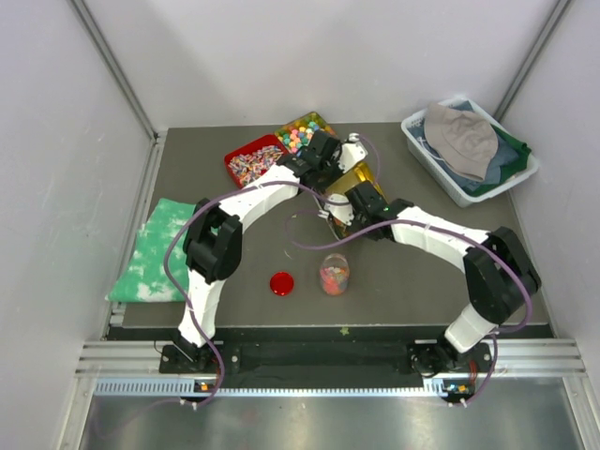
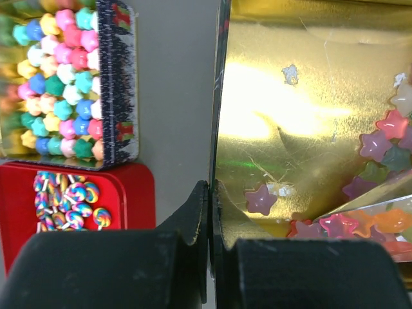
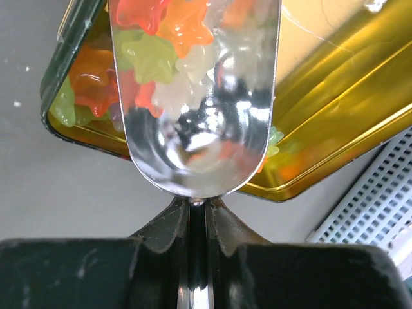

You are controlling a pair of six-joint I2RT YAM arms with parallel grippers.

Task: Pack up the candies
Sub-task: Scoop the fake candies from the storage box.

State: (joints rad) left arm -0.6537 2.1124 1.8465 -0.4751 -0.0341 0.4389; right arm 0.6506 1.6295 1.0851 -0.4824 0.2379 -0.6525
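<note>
Left jaws clamped on thin dark wall of gold tin [image 2: 309,116]. Right jaws closed tight on handle of metal scoop [image 3: 199,148]. Scoop bowl sits over tin's corner, loaded with candies [image 3: 151,55]: orange, green, pale. More candies lie inside tin, bunched at one end. Jar [image 1: 334,274] holding candies stands on table [image 1: 412,281], red lid [image 1: 281,283] just beside it. Patterned tin [image 2: 116,84] of pastel stars and red tray [image 2: 138,187] of striped sweets sit near gold tin, not touching.
</note>
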